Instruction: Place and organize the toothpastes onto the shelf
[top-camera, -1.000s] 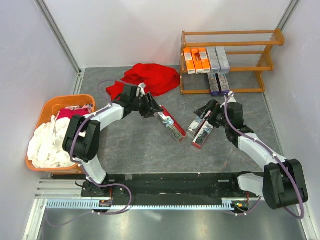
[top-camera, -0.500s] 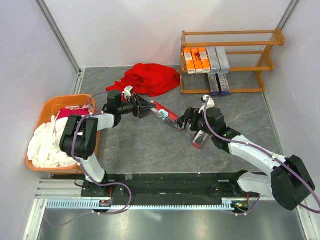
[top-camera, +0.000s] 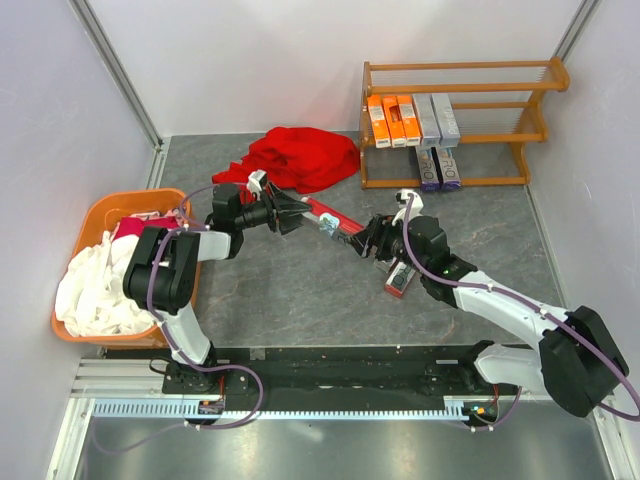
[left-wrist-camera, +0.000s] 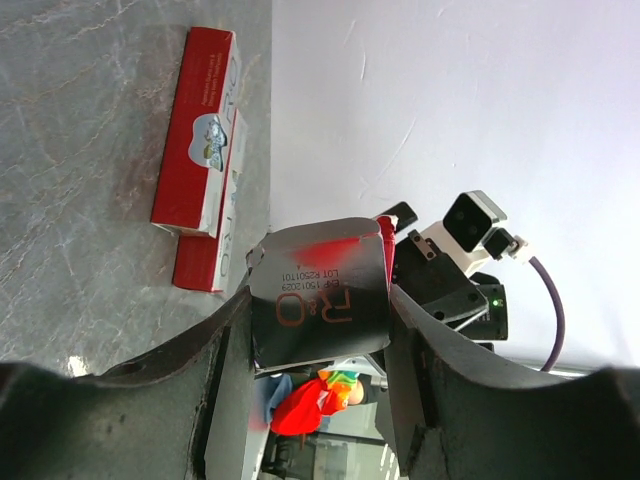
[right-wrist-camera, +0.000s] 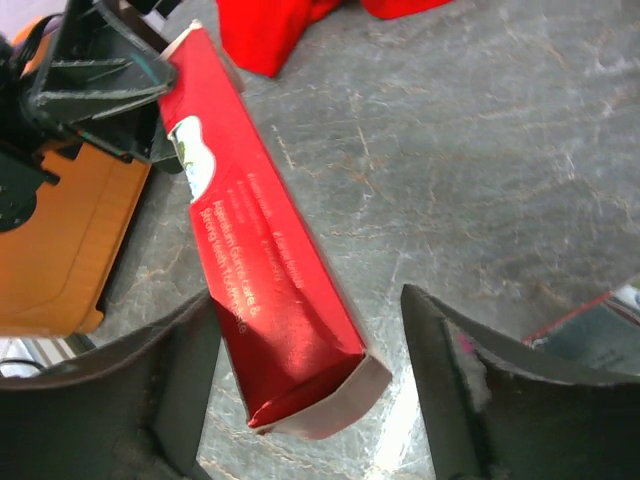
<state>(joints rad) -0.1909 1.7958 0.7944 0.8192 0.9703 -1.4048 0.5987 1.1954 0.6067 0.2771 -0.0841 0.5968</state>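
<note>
My left gripper (top-camera: 296, 213) (left-wrist-camera: 320, 302) is shut on one end of a red toothpaste box (top-camera: 331, 221) (left-wrist-camera: 320, 285) (right-wrist-camera: 262, 250), holding it above the table. The box's free end lies between the fingers of my right gripper (top-camera: 366, 241) (right-wrist-camera: 308, 322), which is open, with a gap showing at the right finger. Two more red toothpastes (top-camera: 400, 277) (left-wrist-camera: 198, 165) lie stacked on the table under my right arm. On the wooden shelf (top-camera: 455, 72), orange boxes (top-camera: 390, 120) and silver-grey boxes (top-camera: 437, 118) lie on the middle tier, and dark purple ones (top-camera: 440, 166) on the bottom tier.
A red cloth (top-camera: 300, 158) (right-wrist-camera: 270, 30) is bunched at the back of the table, left of the shelf. An orange basket (top-camera: 100, 212) (right-wrist-camera: 50, 240) with white and red fabric stands at the left edge. White walls close in three sides.
My right arm has swung left from the two boxes on the table to the free end of the held box, and its jaws have narrowed. My left gripper shifted left and back with the box.
</note>
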